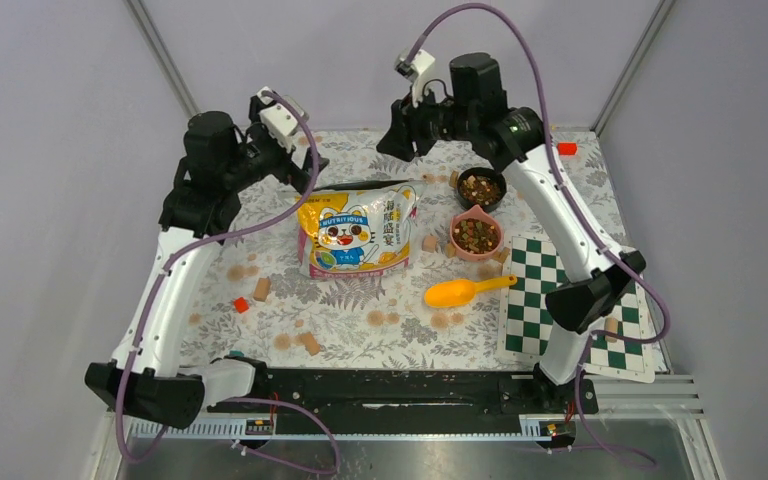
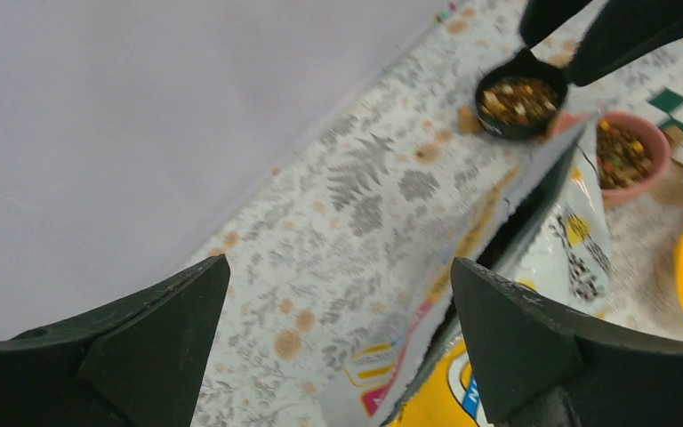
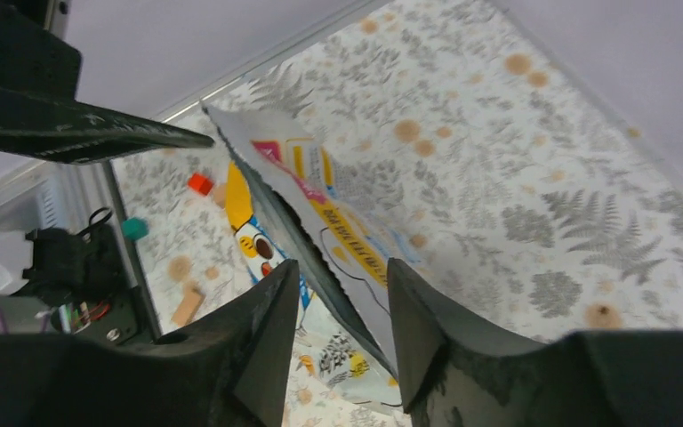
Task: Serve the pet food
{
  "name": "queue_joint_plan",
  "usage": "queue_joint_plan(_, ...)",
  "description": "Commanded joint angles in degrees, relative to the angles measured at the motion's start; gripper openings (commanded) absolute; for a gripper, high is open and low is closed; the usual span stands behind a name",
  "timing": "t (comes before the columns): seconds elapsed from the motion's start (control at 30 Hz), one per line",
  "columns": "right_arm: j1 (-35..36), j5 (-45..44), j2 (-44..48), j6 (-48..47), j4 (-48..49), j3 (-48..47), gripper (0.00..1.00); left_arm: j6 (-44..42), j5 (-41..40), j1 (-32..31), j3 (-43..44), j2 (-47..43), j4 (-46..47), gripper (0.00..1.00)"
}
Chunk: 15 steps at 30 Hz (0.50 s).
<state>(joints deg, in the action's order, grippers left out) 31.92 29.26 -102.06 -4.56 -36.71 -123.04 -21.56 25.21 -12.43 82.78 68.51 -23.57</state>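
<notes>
The left gripper hangs with its jaws spread wide, holding nothing, above the torn top edge of the glossy yellow, white and pink cat-print bag. The right gripper stands partly open, with that same thin edge showing in the gap. I cannot tell if either pad touches it.

The pet food, small mixed brown and reddish kibble, fills the round black bowl and the pink bowl just beside the bag. The yellow plastic scoop lies near them.

The bag's mouth gapes unsupported, so a careless pinch or pull could tip it and spill kibble. The right arm could also knock the black bowl.
</notes>
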Motion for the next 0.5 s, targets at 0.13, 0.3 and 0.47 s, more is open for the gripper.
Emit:
queue_joint_plan(0.13, 2.8, 13.0, -5.7, -15.5, -9.4, -1.8, 0.58, -5.5, 16.8, 0.0, 1.5, 6.6, -12.0, 0.91)
queue_joint_plan(0.3, 4.0, 11.3, -4.4, -26.7, -10.2, 4.2, 0.66, -10.8, 20.0, 0.0, -1.2, 6.9, -11.0, 0.85)
queue_joint_plan(0.47, 4.6, 9.6, -4.8, -30.8, -9.4, 6.3, 0.63, -17.0, 22.0, -0.1, -6.5, 5.0, -7.1, 0.75)
